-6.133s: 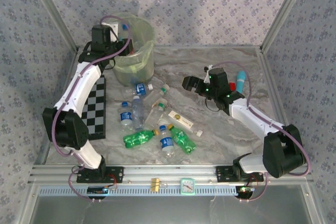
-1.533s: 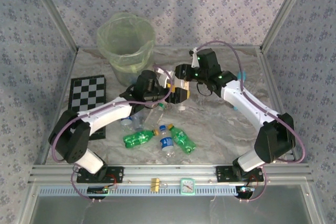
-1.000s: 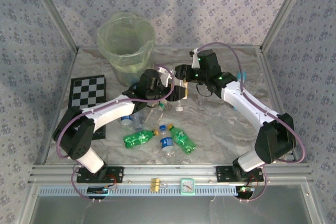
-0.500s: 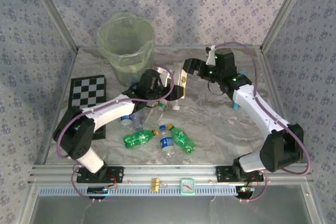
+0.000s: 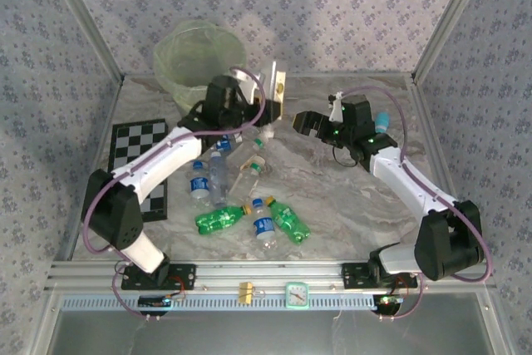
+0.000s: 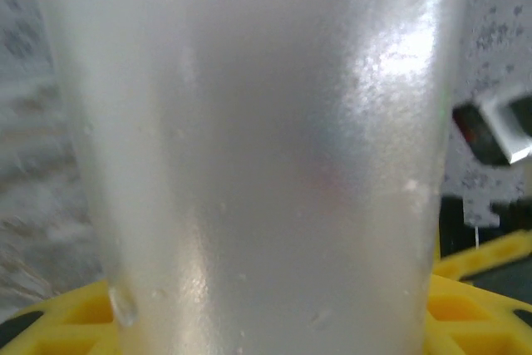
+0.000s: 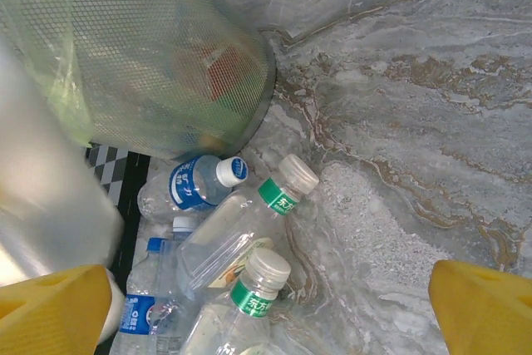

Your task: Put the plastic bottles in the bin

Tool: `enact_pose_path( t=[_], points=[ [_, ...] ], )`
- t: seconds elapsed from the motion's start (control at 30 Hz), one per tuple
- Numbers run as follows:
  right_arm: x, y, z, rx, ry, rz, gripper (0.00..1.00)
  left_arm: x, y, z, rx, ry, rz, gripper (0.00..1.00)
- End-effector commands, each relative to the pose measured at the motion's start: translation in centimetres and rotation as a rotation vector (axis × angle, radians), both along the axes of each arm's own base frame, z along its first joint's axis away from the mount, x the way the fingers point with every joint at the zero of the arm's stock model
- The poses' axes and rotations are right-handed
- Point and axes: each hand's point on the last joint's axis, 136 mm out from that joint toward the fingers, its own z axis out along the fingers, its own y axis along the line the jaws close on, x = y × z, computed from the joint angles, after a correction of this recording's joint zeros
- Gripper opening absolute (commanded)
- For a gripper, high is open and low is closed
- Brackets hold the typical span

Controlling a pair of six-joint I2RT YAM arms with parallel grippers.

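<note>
The left hand [image 5: 264, 106] is clamped on a frosted white bottle [image 5: 273, 89], upside down just right of the bin [image 5: 170, 54] at the bench's far-left corner. The right hand [image 5: 302, 122] stands wide apart, empty. The slick bottle could slip, or clip the rim and fall outside.

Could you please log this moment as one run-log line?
left gripper: shut on white frosted container, raised near bin | right gripper: open, empty | plastic bottles: several on table
</note>
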Motion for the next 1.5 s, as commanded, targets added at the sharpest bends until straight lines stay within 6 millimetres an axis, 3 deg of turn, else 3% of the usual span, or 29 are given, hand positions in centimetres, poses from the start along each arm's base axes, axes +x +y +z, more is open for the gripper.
enact_pose_path(
  t=[0.0,0.13,0.33,0.5,0.7,0.97,1.2,1.33,1.47],
  points=[
    [0.1,0.5,-0.3,0.012,-0.007,0.013,1.00,1.3,2.1,3.9,0.100,-0.122,0.031,0.54],
    [-0.1,0.5,-1.2,-0.003,0.014,0.021,1.00,4.0,5.0,6.5,0.247,-0.208,0.124,0.55],
    [-0.5,0.0,-1.7,-0.045,0.022,0.026,1.00,8.5,10.9,8.6,0.421,-0.290,0.320,0.54],
    [-0.7,-0.5,-2.2,-0.072,0.035,0.024,1.00,11.6,15.9,8.7,0.487,-0.285,0.460,0.54],
    [-0.9,-0.7,-2.5,-0.080,0.047,0.026,1.00,13.2,20.0,7.6,0.501,-0.244,0.566,0.54],
    [-0.7,-0.7,-2.2,-0.076,0.047,0.021,1.00,14.1,21.7,4.7,0.525,-0.168,0.582,0.55],
    [-0.9,-0.8,-2.4,-0.081,0.060,0.019,1.00,14.2,21.8,1.3,0.541,-0.084,0.561,0.60],
    [-1.0,-0.8,-2.4,-0.084,0.062,0.021,1.00,14.2,21.9,0.2,0.538,-0.054,0.567,0.74],
    [-1.1,-1.0,-2.6,-0.092,0.065,0.016,1.00,14.0,22.0,0.4,0.523,-0.048,0.579,0.87]
  ],
)
